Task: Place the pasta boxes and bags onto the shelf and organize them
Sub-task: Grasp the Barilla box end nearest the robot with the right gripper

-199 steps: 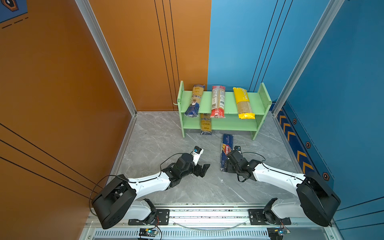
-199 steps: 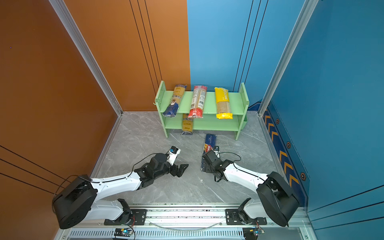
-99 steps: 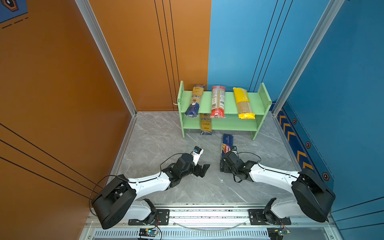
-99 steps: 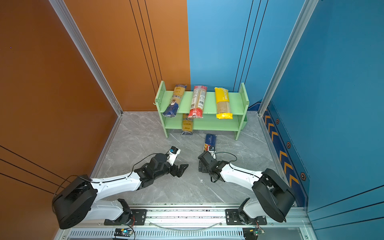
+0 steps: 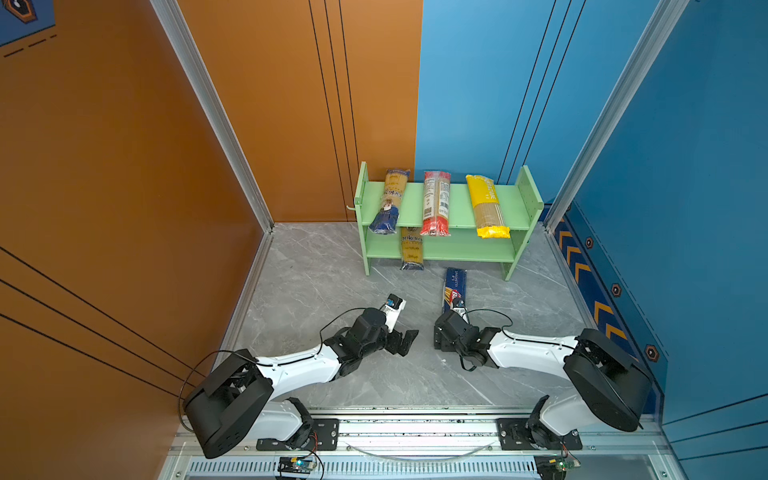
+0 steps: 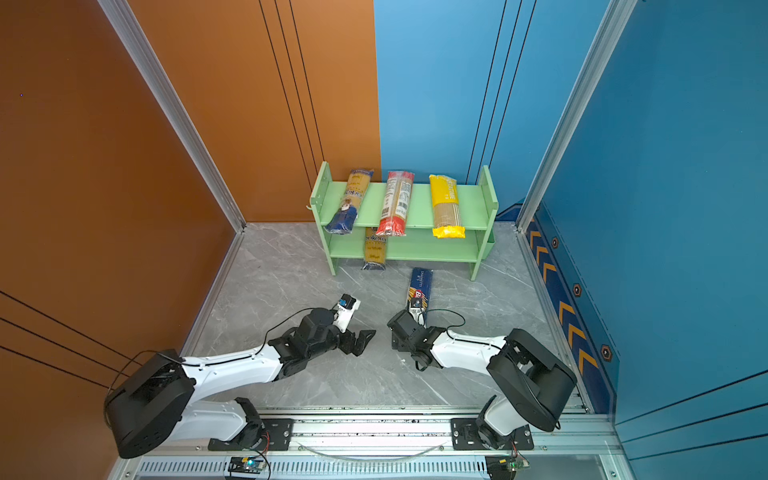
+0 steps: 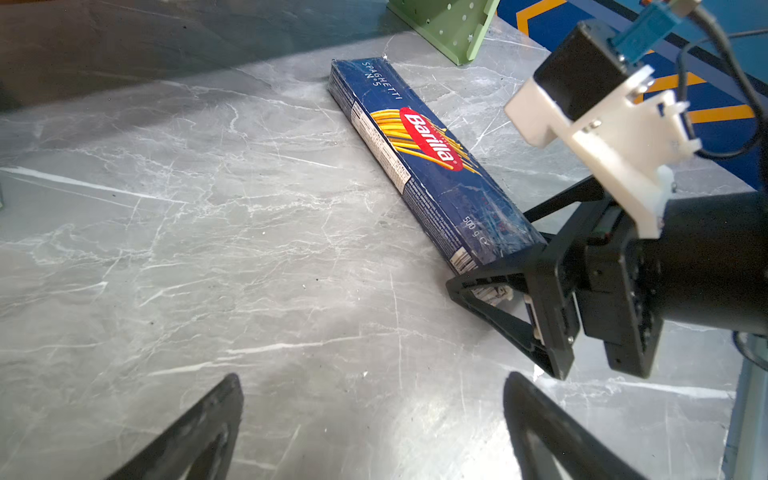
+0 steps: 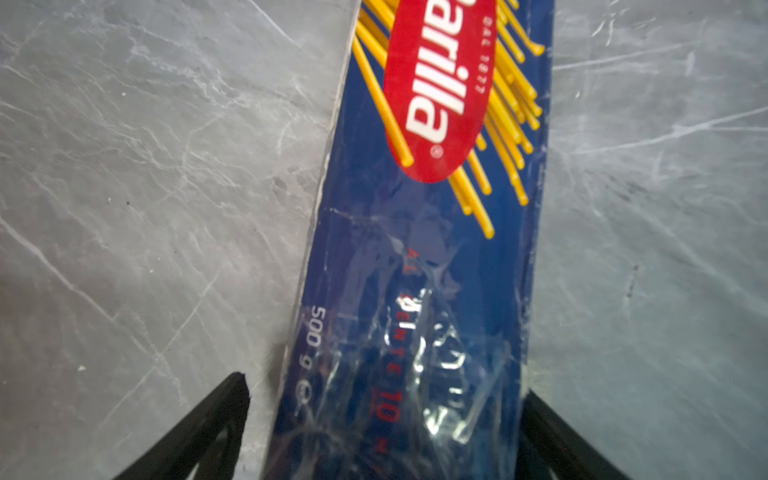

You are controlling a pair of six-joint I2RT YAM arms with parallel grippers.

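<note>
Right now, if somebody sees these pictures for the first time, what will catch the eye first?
The light-green shelf stands at the back wall, with three pasta bags across its top tier and a fourth bag on the lower tier. On the grey floor before it lies a dark blue Barilla pack, and the right gripper has its open jaws around the pack's near end. The left gripper is beside it, open and empty.

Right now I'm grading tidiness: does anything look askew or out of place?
Yes. Atop the shelf, the upper ankara bag lies slanted, its blue end overhanging the front. The lower ankara bag pokes out past the bottom tier. The Barilla pack lies on the tabletop, off the shelf.
</note>
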